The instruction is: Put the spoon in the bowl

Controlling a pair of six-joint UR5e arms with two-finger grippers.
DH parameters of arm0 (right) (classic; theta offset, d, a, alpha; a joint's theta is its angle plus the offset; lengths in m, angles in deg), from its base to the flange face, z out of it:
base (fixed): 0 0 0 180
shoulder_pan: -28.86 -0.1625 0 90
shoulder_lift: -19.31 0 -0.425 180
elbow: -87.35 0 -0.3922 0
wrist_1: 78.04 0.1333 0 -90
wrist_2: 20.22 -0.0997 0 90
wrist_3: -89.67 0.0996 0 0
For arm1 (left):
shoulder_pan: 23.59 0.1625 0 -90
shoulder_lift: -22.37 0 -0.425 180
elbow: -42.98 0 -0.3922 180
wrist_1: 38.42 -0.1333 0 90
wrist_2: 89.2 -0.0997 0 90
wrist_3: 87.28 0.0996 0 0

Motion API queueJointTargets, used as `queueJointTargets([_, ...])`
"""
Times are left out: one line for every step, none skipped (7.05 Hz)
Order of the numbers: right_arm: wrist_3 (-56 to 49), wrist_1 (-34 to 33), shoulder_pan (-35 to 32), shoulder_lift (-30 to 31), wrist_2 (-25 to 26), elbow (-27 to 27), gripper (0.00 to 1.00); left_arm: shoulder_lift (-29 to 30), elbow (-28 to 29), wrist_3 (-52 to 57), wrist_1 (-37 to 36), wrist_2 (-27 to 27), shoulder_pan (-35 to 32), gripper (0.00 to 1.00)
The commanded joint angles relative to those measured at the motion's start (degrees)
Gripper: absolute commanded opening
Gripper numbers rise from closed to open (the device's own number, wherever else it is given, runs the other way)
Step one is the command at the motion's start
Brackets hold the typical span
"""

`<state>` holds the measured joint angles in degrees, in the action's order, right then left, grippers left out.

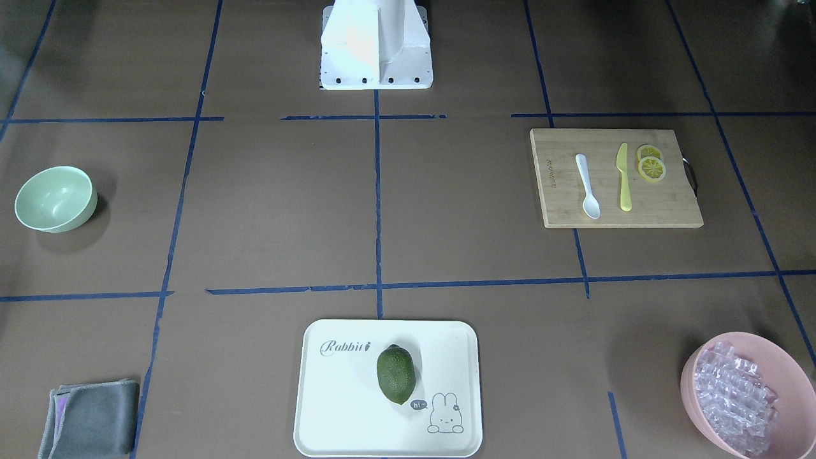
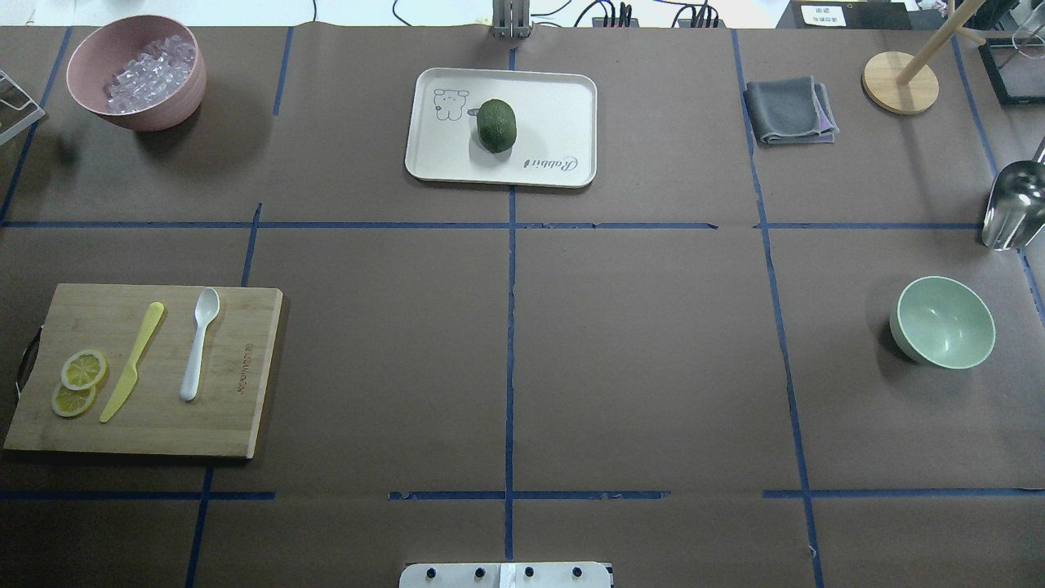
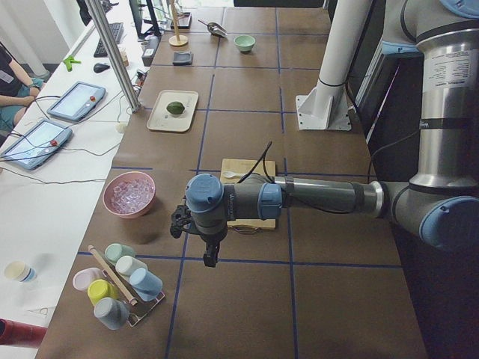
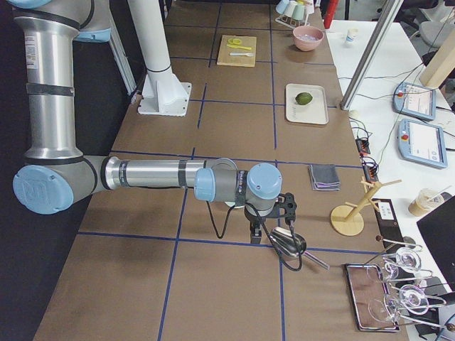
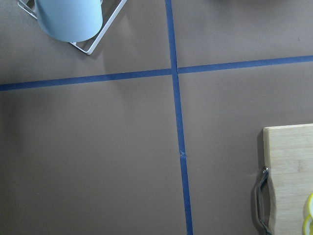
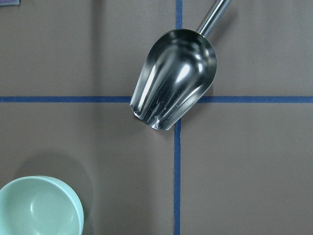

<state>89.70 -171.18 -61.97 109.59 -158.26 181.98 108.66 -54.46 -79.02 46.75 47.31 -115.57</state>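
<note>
**A:** Where's your spoon (image 2: 199, 343)?

**B:** It lies flat on the cutting board (image 2: 204, 429), just beside the yellow knife (image 2: 131, 362). The bowl (image 2: 945, 321) is well apart from it and empty.

**A:** Which step are you on?

**B:** Likely the reach, not yet begun. Bring your left gripper (image 3: 209, 258) over the handle. You can't tell whether its jaws, or the right gripper's (image 4: 254, 234), are apart or together.

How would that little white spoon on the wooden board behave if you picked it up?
Probably very light: the spoon looks like thin plastic. It lies flat on the cutting board, so its low, smooth handle may be slippery and hard to pinch. A nudge would likely slide it, not roll it.
</note>
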Motion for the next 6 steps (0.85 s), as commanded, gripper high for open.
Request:
queueJointTargets([0.58,0.15,1.7,-1.16,-0.65,0.03,1.0,0.11,-0.39,0.09,0.0,-0.02,-0.04,1.0])
queueJointTargets([1.89,0.24,4.93,-0.2,-0.39,2.29,1.0,0.11,-0.48,-0.17,0.0,-0.02,0.05,1.0])
queueJointTargets([9.82,5.29,6.97,0.77,-0.13,3.45,1.0,-0.07,-0.65,-0.25,0.0,0.06,-0.04,1.0])
queueJointTargets([19.82,15.87,9.51,4.26,0.57,3.72,1.0,-0.07,-0.57,-0.17,0.0,0.06,-0.04,1.0])
queueJointTargets([30.01,30.5,13.54,9.08,2.23,3.72,1.0,-0.07,-0.57,-0.17,0.0,0.06,0.05,1.0])
queueJointTargets([40.55,41.35,18.54,11.65,3.29,3.37,1.0,-0.07,-0.57,-0.17,0.09,0.06,-0.04,1.0])
